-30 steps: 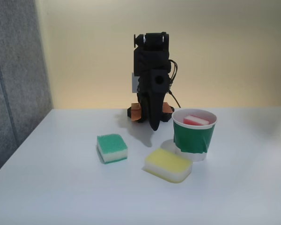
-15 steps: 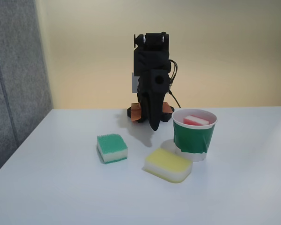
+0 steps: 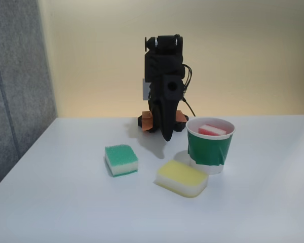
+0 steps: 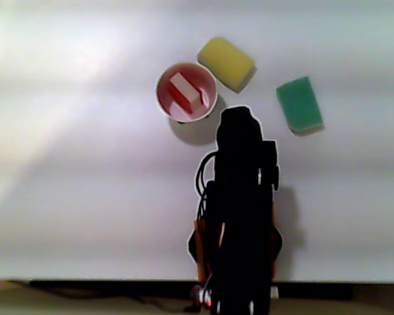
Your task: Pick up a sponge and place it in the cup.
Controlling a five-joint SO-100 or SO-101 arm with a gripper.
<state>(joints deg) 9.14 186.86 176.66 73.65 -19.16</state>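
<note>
Fixed view, my arm: folded upright, gripper pointing down at the table, fingers pressed together, holding nothing.
Sponge: red-white-red, tilted inside the cup, just beside my fingertips.
Other view: sponge lies diagonally in the cup.

Red-and-white layered sponge inside a green cup with white rim and base band. Green-topped sponge with pale underside; yellow sponge. Black arm with orange parts at its base; white table; pale yellow wall.
</note>
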